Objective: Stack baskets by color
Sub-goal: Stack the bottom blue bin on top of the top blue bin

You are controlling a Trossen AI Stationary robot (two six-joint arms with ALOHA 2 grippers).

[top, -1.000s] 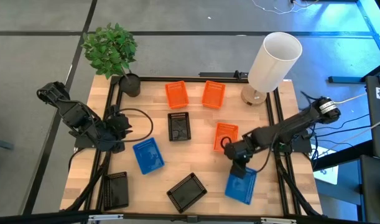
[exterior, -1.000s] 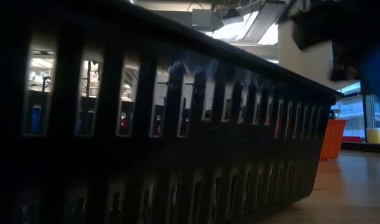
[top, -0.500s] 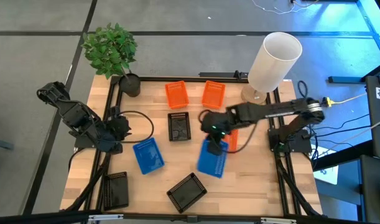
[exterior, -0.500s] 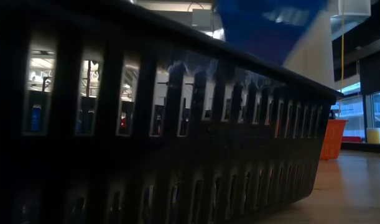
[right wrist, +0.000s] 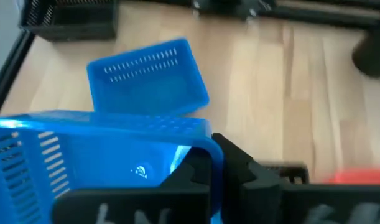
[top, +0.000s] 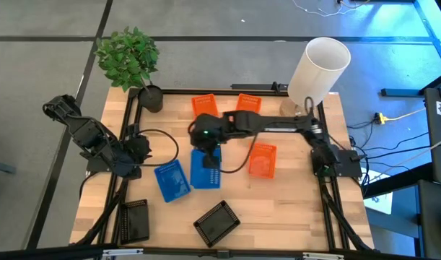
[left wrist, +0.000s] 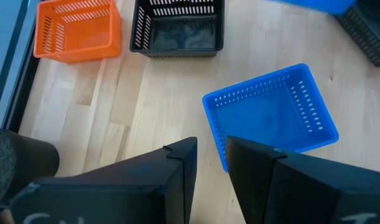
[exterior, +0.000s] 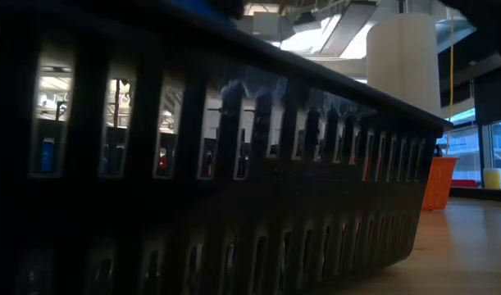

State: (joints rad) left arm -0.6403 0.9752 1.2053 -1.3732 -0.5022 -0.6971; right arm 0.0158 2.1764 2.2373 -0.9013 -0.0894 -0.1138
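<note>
My right gripper [top: 206,143] reaches across the table's middle, shut on a blue basket [top: 205,171] that hangs in the air. A second blue basket [top: 172,180] lies open side up on the wood just left of it. Orange baskets lie at the far side [top: 203,108] and right of centre [top: 262,160]. Two black baskets [top: 216,222] [top: 133,220] sit near the front edge, and another black basket [left wrist: 177,28] shows in the left wrist view. My left gripper [left wrist: 209,165] waits open at the table's left edge, with nothing between its fingers. My right gripper pinches one end wall of the blue basket at its rim [right wrist: 205,140], one finger inside the basket and one outside. The fingers slant down from the table's right side. The basket hangs tilted below them, clear of the table.
A black plant pot [top: 151,97] with a green plant stands at the far left corner. A white lamp [top: 317,66] stands at the far right. Black frame rails [top: 130,130] run along both sides. In the low view a black basket [exterior: 234,188] fills most of the picture.
My right gripper has swung from the table's near right toward the left and far side, rising and rolling its wrist. The blue basket went with it, lifted off the wood, and now hangs beside the other blue basket.
</note>
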